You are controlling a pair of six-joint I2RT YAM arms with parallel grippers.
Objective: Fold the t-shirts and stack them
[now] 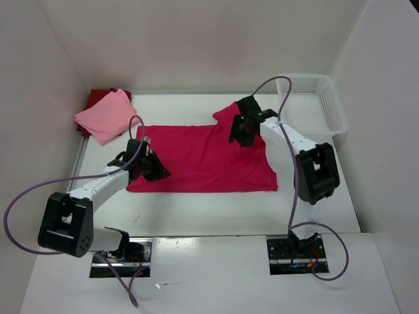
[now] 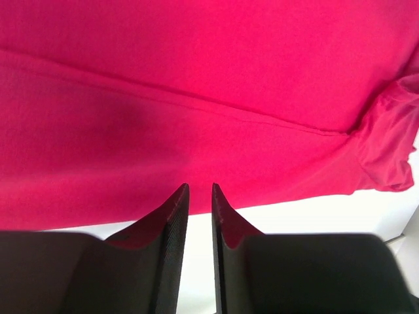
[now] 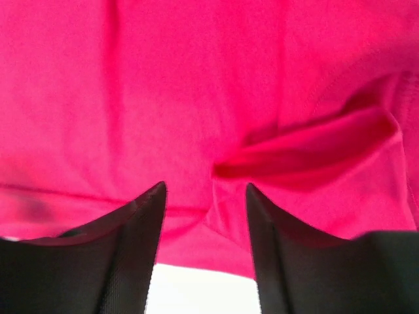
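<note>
You'll see the bright crimson-pink t-shirt [image 1: 203, 157] spread flat across the middle of the bench [image 1: 196, 209], one sleeve rumpled at its far right; the light pink t-shirt [image 1: 105, 116] lies folded on the dark red t-shirt [image 1: 98, 96] at the far left corner

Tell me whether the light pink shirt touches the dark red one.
Touching. The top view shows the light pink shirt lying folded on top of the dark red shirt, covering most of it.

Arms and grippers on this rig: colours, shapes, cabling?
Left arm and right arm: white links, black boxy joint housings. A purple cable loops along each. Left gripper and right gripper: black, with two tapered, pointed fingers of fine woven texture.
</note>
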